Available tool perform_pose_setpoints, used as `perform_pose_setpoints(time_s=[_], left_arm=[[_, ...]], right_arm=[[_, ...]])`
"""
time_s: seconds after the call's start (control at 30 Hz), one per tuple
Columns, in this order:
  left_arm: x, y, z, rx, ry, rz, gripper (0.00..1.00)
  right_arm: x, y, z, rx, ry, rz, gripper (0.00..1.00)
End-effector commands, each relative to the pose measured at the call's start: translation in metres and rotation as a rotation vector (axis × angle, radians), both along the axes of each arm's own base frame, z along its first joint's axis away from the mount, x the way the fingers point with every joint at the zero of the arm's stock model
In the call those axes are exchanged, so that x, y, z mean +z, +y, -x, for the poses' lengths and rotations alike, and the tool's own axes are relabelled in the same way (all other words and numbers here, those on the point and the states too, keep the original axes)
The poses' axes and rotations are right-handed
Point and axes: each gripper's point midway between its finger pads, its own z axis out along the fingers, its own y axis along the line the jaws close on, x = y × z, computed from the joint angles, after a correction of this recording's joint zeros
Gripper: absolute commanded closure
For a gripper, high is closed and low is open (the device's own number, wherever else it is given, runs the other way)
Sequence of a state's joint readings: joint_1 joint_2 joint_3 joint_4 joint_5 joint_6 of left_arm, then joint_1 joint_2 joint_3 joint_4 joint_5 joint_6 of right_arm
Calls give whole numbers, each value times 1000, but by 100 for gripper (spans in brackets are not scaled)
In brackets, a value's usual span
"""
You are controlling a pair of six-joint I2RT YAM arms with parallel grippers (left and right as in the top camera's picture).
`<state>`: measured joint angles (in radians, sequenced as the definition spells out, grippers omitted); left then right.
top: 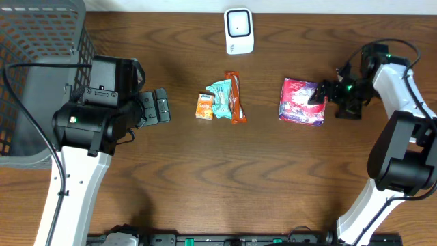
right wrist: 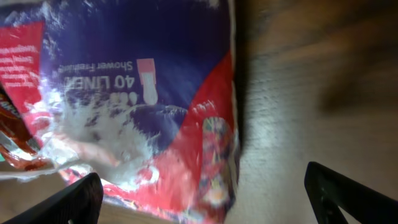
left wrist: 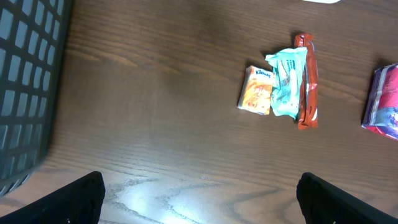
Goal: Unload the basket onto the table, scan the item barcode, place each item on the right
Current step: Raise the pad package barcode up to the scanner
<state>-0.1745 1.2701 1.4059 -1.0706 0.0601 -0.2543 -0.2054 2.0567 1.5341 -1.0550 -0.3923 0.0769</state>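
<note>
Closest beneath the overhead camera rose the left arm point(top: 89, 123), its left gripper point(top: 162, 106) spread wide and empty over the brown table point(top: 205, 184), beside a grey mesh basket point(top: 41, 61). Mid-table lay a small heap: an orange tissue pack point(top: 204, 106), a teal wrapper point(top: 221, 99) and a red-orange snack bar point(top: 235, 97), all touching. A white scanner point(top: 239, 31) stood near the far edge. To the right lay the packet point(top: 302, 101), flat on the wood, purple and red with a pale glossy patch. The right gripper point(top: 322, 96) sat at its right edge with its fingers parted; whether they touched it could not be told.

From the left wrist, the left gripper point(left wrist: 199, 205) showed only two dark fingertips in the bottom corners, far apart, with bare wood between. Beyond them lay the tissue pack point(left wrist: 257, 90), teal wrapper point(left wrist: 287, 81) and snack bar point(left wrist: 308, 81), the packet point(left wrist: 382, 99) cut off at the right edge, and the basket point(left wrist: 25, 93) on the left.

From the right wrist, the packet point(right wrist: 137, 93) filled most of the view: shiny crinkled film, deep purple with red panels and upside-down white print reading "40 LINER". The right gripper point(right wrist: 205, 198) stood wide, holding nothing.
</note>
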Motion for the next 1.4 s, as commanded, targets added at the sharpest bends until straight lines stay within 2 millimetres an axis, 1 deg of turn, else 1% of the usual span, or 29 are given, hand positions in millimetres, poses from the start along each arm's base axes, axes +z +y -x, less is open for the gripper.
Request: perform_pose_setpoints(time_s=[0.0, 0.07, 0.1, 0.13, 0.17, 0.23, 0.27, 0.3, 0.33, 0.37, 0.4, 0.47, 0.53, 0.6, 0.7, 0.77, 0.87, 0.9, 1.0, 1.07, 1.13, 1.2, 1.27, 1.37], left_arm=[[-2, 3, 0, 3, 5, -15, 2], [-2, 3, 0, 3, 5, -15, 2], [-2, 3, 0, 3, 5, -15, 2], [-2, 3, 0, 3, 5, -15, 2], [-2, 3, 0, 3, 5, -15, 2], [-2, 3, 0, 3, 5, -15, 2], [-2, 3, 0, 3, 5, -15, 2], [-2, 3, 0, 3, 5, -15, 2], [-2, 3, 0, 3, 5, -15, 2], [-2, 3, 0, 3, 5, -15, 2], [-2, 3, 0, 3, 5, -15, 2], [-2, 3, 0, 3, 5, -15, 2], [-2, 3, 0, 3, 5, -15, 2], [-2, 3, 0, 3, 5, -15, 2], [-2, 3, 0, 3, 5, -15, 2], [-2, 3, 0, 3, 5, -15, 2], [-2, 3, 0, 3, 5, -15, 2], [-2, 3, 0, 3, 5, -15, 2], [-2, 3, 0, 3, 5, -15, 2], [-2, 3, 0, 3, 5, -15, 2], [-2, 3, 0, 3, 5, -15, 2], [-2, 3, 0, 3, 5, -15, 2], [-2, 3, 0, 3, 5, -15, 2], [-2, 3, 0, 3, 5, -15, 2]], right_arm=[[-7, 25, 2, 43, -44, -126, 1], [-16, 34, 2, 51, -70, -159, 1], [-21, 38, 2, 49, -79, -171, 4], [-26, 41, 3, 51, -87, -178, 9], [-31, 43, 4, 47, -89, -180, 17], [-40, 48, 7, 27, -81, -183, 39], [-43, 50, 9, 21, -77, -184, 52], [-46, 53, 10, 17, -74, -185, 69], [-47, 56, 10, 13, -70, -186, 88], [-47, 58, 10, 6, -64, -188, 99], [-46, 61, 8, -7, -61, -193, 99], [-38, 70, 1, -19, -74, -230, 99], [-26, 79, -9, -19, -98, -274, 99], [-8, 88, -23, -18, -133, -323, 99], [26, 103, -49, -29, -193, -403, 99], [46, 109, -68, -67, -226, -423, 99], [77, 122, -103, -122, -319, -463, 99], [89, 129, -115, -138, -361, -486, 99], [114, 148, -142, -161, -480, -530, 99], [122, 159, -158, -196, -557, -500, 99], [123, 166, -170, -275, -603, -435, 99], [121, 173, -177, -348, -620, -390, 99], [123, 181, -183, -385, -670, -353, 99], [134, 195, -194, -395, -765, -346, 99]])
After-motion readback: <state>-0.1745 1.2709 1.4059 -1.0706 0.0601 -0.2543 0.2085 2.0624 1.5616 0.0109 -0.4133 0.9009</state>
